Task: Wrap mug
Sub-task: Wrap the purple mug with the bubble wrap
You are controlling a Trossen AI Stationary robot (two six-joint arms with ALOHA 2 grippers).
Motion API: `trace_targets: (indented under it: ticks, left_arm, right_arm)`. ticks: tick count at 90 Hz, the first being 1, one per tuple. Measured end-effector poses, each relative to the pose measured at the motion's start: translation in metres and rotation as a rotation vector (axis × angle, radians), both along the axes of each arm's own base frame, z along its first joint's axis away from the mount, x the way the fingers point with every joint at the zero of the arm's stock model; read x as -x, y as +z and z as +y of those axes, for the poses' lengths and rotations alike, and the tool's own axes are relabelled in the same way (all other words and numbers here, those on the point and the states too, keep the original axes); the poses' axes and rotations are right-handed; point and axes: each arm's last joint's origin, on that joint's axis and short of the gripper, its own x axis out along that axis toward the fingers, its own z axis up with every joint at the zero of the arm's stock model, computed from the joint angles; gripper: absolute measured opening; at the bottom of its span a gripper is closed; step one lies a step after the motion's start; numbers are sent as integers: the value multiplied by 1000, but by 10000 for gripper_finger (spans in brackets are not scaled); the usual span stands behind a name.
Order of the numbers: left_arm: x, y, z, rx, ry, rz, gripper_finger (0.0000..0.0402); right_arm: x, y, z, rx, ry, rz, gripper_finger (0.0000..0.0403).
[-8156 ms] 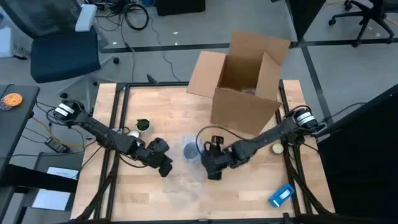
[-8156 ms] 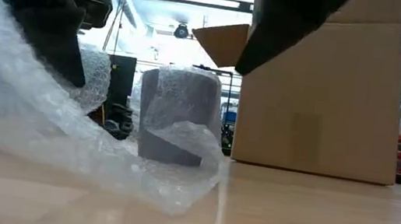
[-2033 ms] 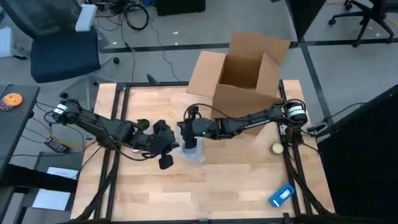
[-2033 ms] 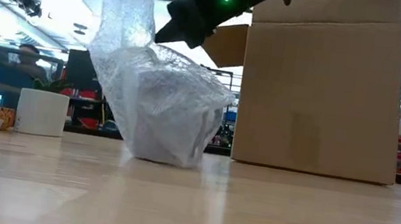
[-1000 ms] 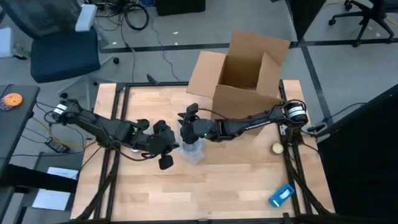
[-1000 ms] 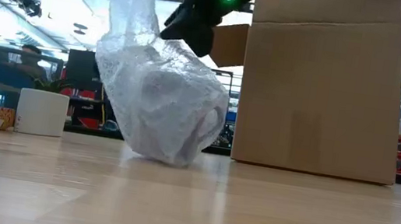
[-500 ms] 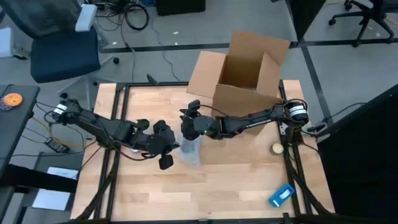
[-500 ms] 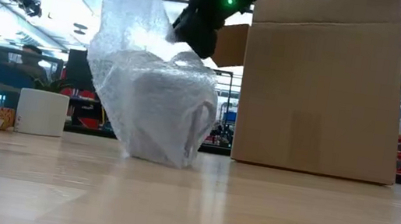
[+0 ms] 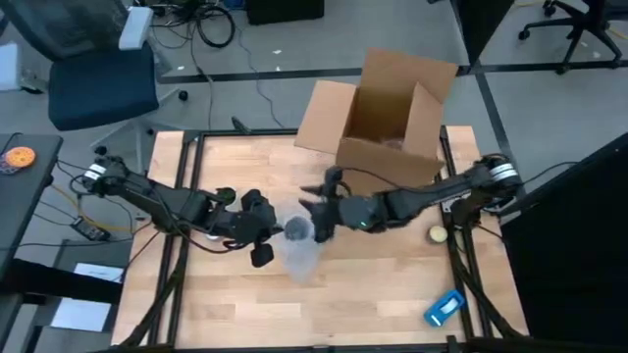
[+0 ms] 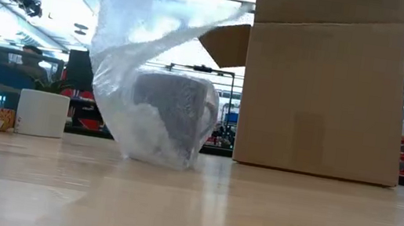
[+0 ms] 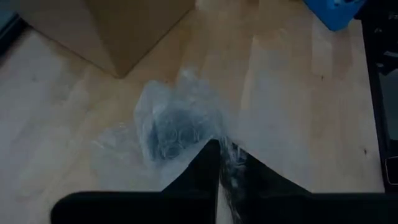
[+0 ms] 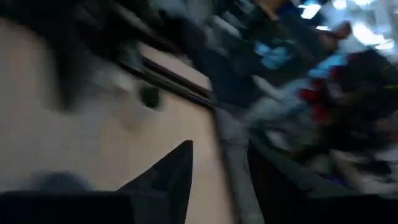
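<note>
the grey mug (image 10: 175, 109) is half-covered; your left gripper (image 9: 263, 232) pinches the bubble wrap (image 10: 128, 47); the right gripper's (image 9: 319, 218) jaw state is unreadable.

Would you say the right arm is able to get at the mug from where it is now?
Probably yes: the right claw sits just beside the mug with bare table between them, though bubble wrap held up by the left claw covers the mug.

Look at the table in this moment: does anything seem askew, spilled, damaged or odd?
The bubble wrap is only partly round the grey mug: one side is pulled up by the left gripper, and the mug's top shows uncovered from above. Nothing looks spilled or damaged.
</note>
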Motion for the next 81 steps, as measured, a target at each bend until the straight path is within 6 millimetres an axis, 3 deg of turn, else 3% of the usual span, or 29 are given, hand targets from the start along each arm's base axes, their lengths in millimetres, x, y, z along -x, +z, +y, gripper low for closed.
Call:
trace_targets:
  ticks: [20, 30, 40, 61, 72, 81]
  left_arm:
    - [0, 0, 1, -17, 20, -10, 0]
    - [-1, 1, 3, -27, 40, -19, 0]
    - [-3, 1, 8, -40, 72, -23, 0]
    - [-7, 1, 24, -63, 149, -24, 0]
    - [-7, 1, 28, -65, 165, -24, 0]
    - [-7, 1, 28, -70, 161, -23, 0]
  right_arm:
    - [16, -2, 66, -313, 287, -59, 125]
    - [6, -25, 97, -383, 330, -71, 124]
    - [-12, -55, 114, -459, 355, -86, 120]
    - [-37, -110, 119, -588, 275, -23, 105]
    - [-43, -130, 108, -597, 158, 50, 94]
    - [-42, -136, 93, -533, 49, 101, 85]
